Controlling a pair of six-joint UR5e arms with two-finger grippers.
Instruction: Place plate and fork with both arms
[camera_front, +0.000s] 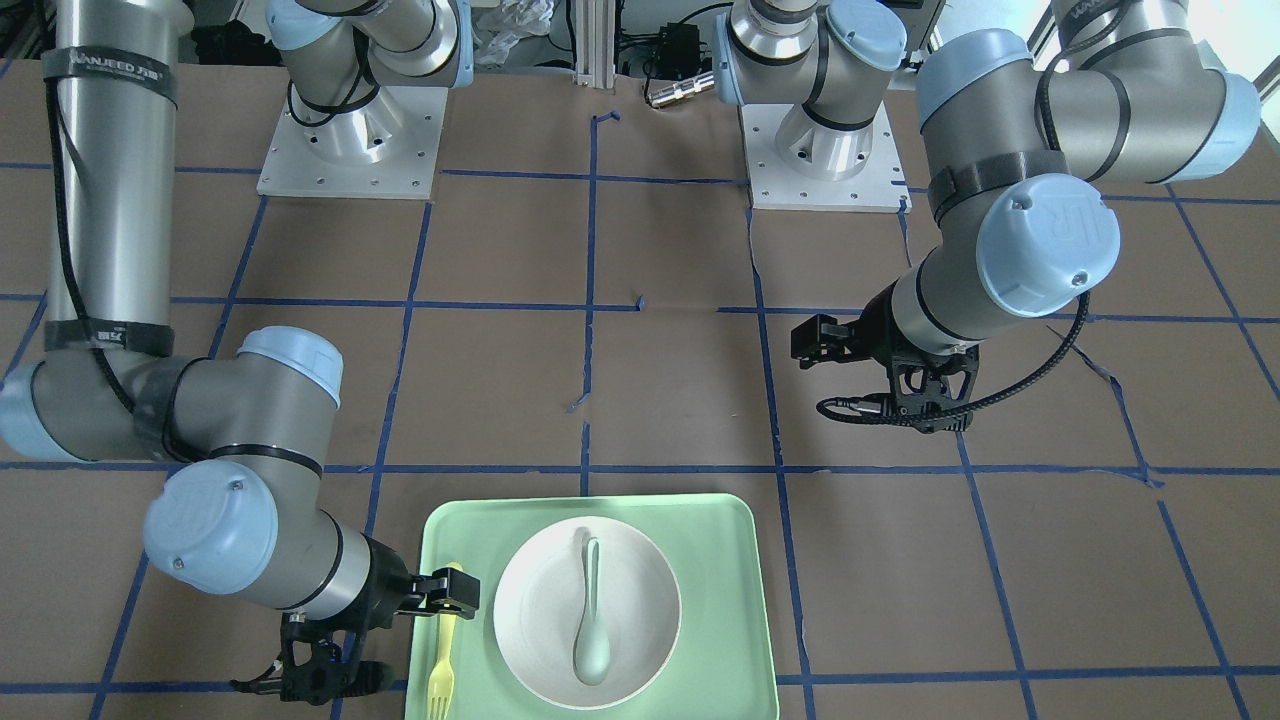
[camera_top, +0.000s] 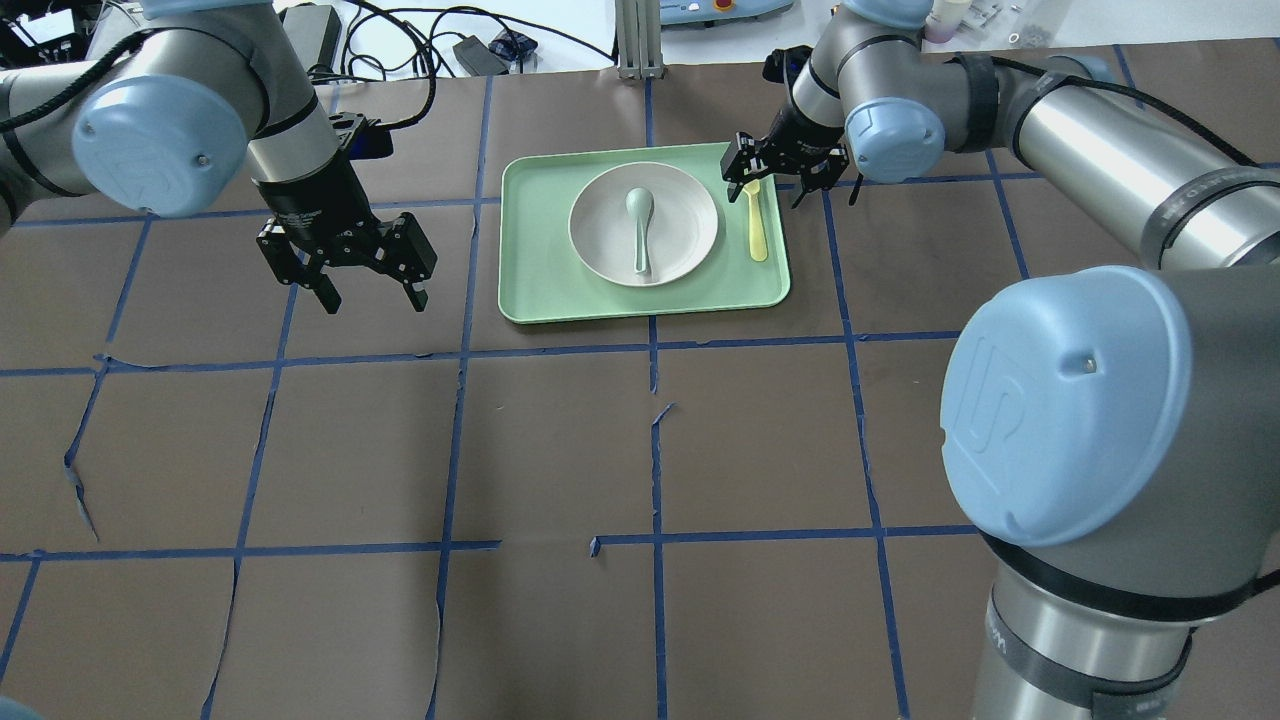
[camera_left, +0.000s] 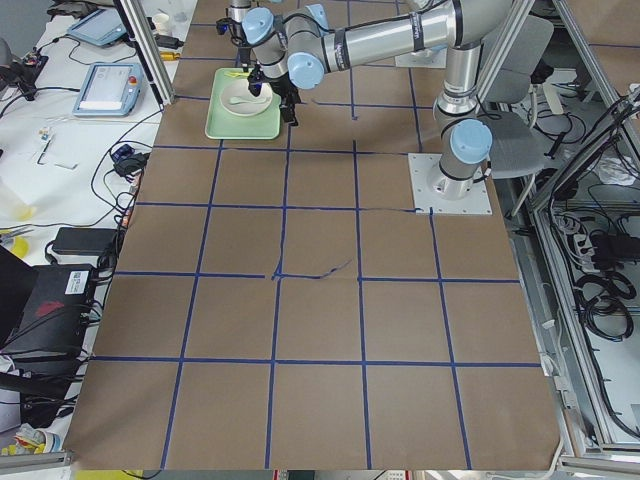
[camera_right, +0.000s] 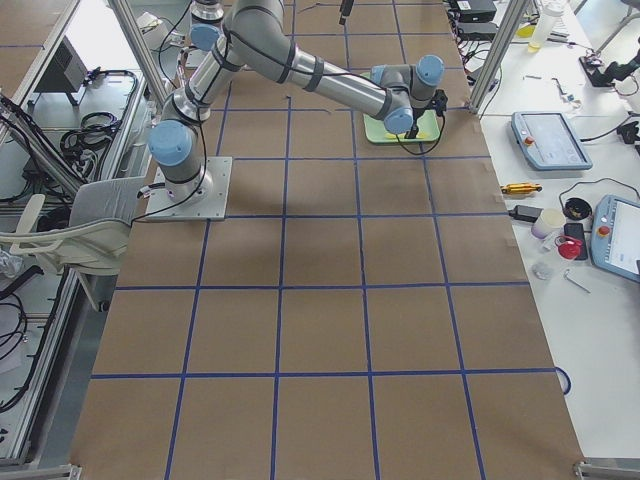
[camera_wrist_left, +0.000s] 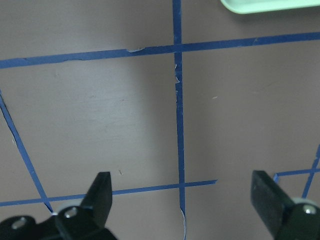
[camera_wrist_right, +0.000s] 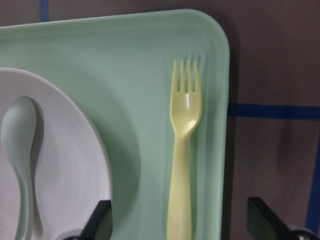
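The black right gripper, fingers spread astride the slim pale-yellow plastic fork, apparently next needed to move up and away, having just released it.

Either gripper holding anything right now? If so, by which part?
Nothing is held. The right gripper straddles the fork at its handle, fingers open; the fork lies on the tray. The left gripper is open over the table.

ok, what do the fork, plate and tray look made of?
Fork: likely plastic, pale yellow, smooth, with a soft sheen at the neck. Plate: off-white, matte, faintly speckled; plastic or melamine-like, I can't tell which. Tray: pale green, smooth moulded look with rounded corners, probably plastic.
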